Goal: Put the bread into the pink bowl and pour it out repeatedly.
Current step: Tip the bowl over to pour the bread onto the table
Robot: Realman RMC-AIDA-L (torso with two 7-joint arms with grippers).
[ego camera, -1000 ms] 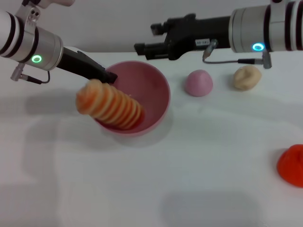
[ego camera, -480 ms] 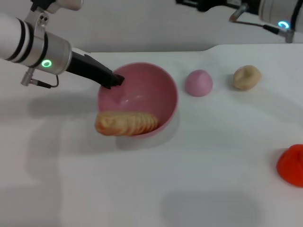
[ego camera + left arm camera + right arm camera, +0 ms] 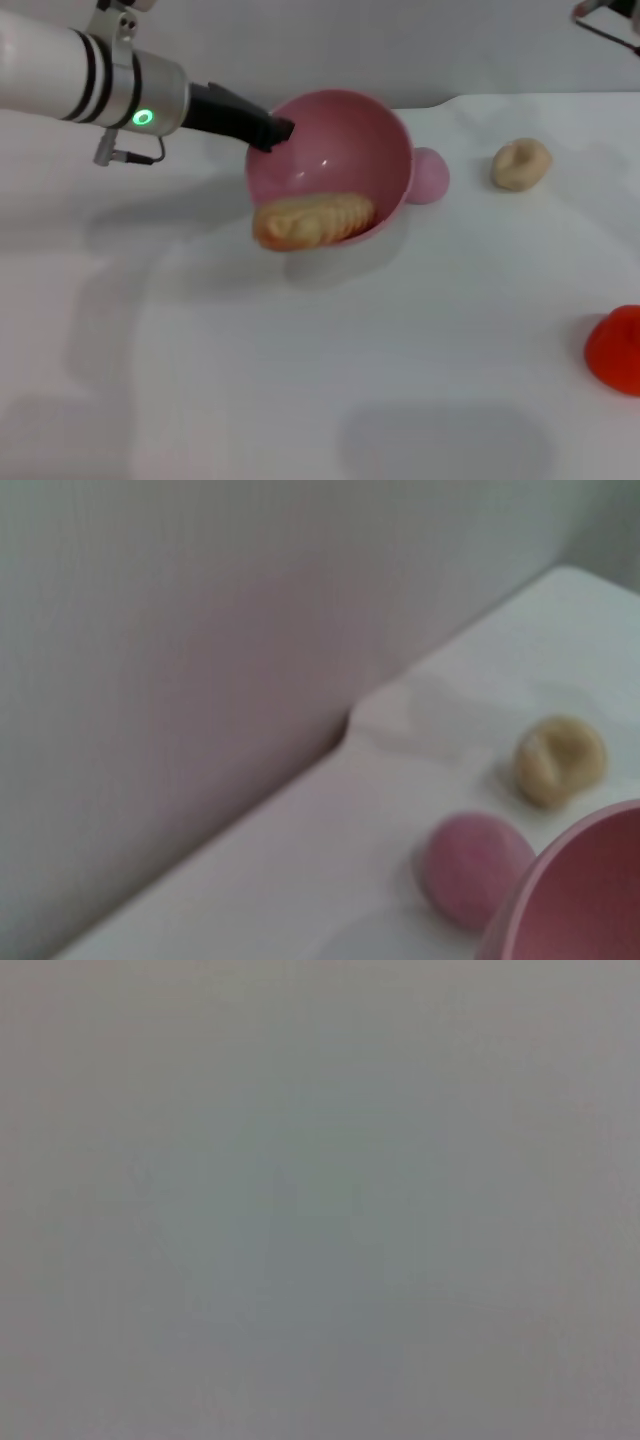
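The pink bowl point(image 3: 335, 150) sits upper centre of the head view, tipped toward the viewer, with the bread point(image 3: 312, 220) at its lower rim, seemingly half out. The left gripper point(image 3: 275, 131) meets the rim's upper left. A dome point(image 3: 432, 175) lies right, behind it; a bun point(image 3: 521, 163) farther right; a red object point(image 3: 615, 350) at the right edge.

My right hand point(image 3: 607, 10) is mostly cut off at the upper right corner; the pink bowl point(image 3: 335, 150) hides part of the pink dome point(image 3: 432, 175).
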